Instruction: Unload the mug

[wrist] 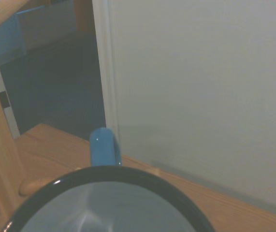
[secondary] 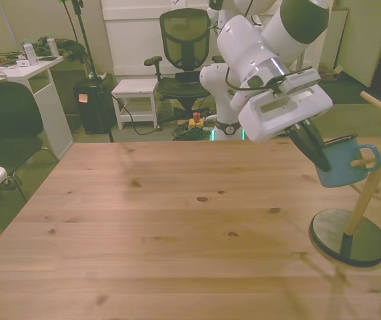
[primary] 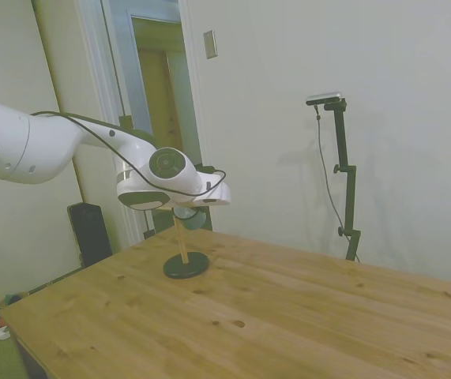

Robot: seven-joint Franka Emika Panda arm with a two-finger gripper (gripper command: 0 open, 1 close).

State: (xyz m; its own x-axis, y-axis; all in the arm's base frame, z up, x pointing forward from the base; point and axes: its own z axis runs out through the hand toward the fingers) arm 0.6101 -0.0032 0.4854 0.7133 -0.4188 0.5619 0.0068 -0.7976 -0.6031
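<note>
At the front view's right, the tool (secondary: pixel 318 155) grips the rim of the small light-blue cylindrical mug (secondary: pixel 342 167), whose handle is hooked over a peg of the wooden peg stand (secondary: pixel 371 175). Grasp apparently made; lifting it clear and setting it on the wooden tabletop (secondary: pixel 177 227) remain.

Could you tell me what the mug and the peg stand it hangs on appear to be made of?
The mug looks like glazed ceramic or enamelled metal: smooth light-blue wall, dark rim, a small glint on the handle. The peg stand is pale, unpainted wood with visible grain, on a dark glossy round base, material unclear.
</note>
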